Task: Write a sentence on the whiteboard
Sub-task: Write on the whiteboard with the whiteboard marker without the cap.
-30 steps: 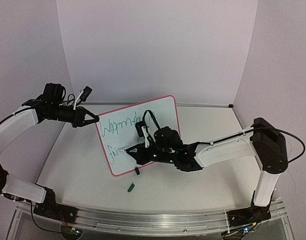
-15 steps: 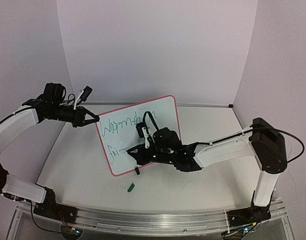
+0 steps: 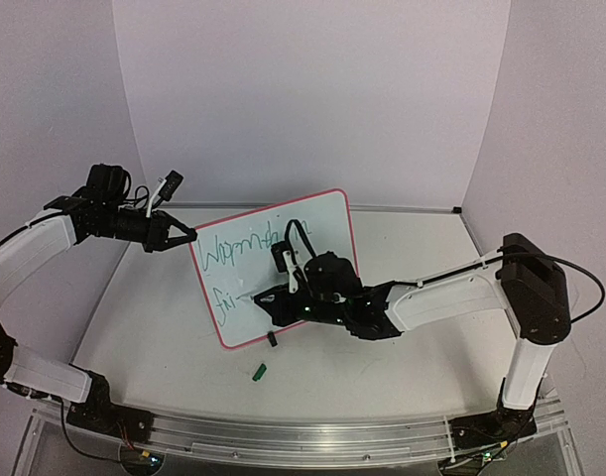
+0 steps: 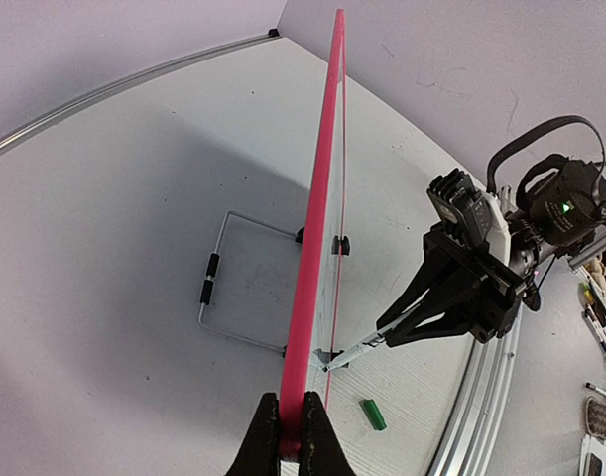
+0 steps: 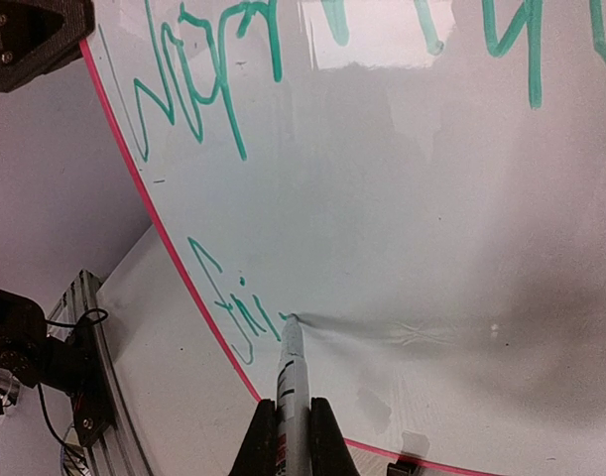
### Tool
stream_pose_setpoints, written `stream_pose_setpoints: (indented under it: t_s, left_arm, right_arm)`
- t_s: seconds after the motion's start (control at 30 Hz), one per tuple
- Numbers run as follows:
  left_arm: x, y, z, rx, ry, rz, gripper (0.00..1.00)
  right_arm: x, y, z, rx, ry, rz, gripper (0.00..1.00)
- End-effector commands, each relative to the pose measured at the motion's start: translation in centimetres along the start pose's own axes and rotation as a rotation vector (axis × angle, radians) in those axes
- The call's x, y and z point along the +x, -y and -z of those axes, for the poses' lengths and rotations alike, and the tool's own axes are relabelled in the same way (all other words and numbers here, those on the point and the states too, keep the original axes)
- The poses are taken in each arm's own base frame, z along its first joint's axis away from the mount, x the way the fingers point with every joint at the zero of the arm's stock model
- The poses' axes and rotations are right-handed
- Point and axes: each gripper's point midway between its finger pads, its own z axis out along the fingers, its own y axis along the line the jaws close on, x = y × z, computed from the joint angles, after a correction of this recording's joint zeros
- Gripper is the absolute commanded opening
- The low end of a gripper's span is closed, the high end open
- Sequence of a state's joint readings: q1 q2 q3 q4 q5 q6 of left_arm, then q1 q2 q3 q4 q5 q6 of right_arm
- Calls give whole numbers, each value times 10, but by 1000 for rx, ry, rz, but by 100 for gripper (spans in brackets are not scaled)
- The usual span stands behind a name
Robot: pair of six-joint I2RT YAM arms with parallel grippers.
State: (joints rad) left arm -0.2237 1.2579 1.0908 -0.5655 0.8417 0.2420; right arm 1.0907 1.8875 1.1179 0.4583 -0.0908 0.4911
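The whiteboard [image 3: 320, 220] stands near upright on the table [image 3: 154, 327], between the two arms. The left gripper [image 4: 291, 436] is clamped on the board's pink frame at its upper left edge and steadies it. The right gripper [image 5: 288, 416] is closed round a marker [image 5: 291, 367], whose tip touches the board's lower left, just after the first few letters of the second line.

The likeliest trouble is too hard a push from the marker. The left fingers pinch only the thin frame, so the board could swivel or slip back and the stroke would wander or break. Too light a touch would leave gaps instead. The marker might also twist in its narrow hold. The right wrist stands clear of the board and is unlikely to smear the fresh ink.

Counted: one board, one marker, one small green cap [image 3: 260, 372] on the table in front of the board. The sentence [image 3: 238, 248] has two lines, the upper long, the lower barely begun.
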Motion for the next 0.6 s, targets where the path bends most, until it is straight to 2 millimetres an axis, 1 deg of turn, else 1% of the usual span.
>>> stream_pose_setpoints:
  t_s: [0.0,0.23,0.57]
  left_arm:
    - [25,4,-15,26,-93,42,0]
    - [25,4,-15,25,-95,42,0]
    - [26,3,-16,23,-97,44,0]
  right_arm:
    - [-39,-2,13,16,105,-4,0]
    - [-45,-7,13,-7,122,3,0]
    - [-29,-12,-7,-55,62,-6,0]
